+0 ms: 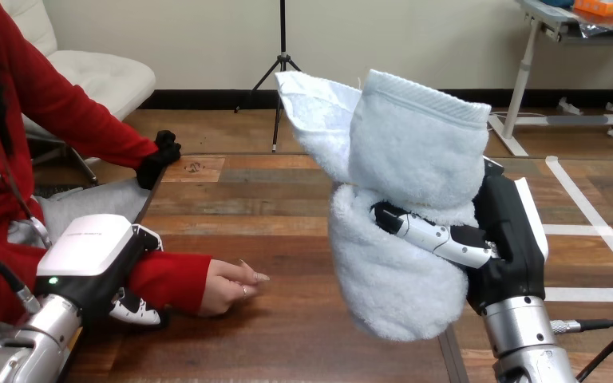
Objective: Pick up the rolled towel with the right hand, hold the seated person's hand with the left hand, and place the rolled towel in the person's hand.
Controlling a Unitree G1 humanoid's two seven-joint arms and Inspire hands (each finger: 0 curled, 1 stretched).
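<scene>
Right hand (511, 231) is gripping the rolled towel (403, 199) mid-roll, thumb wrapping across its front, holding it up off the table (287, 199), long axis roughly upright (loose flap sticking up top-left). The person's hand (227, 287) is lying low on the wood, left of the towel and well apart, fingers loosely curled. Left hand (88, 247) is sitting over the red-sleeved forearm, a finger curling round its near side. I'm guessing the towel's path is going left and down.
</scene>
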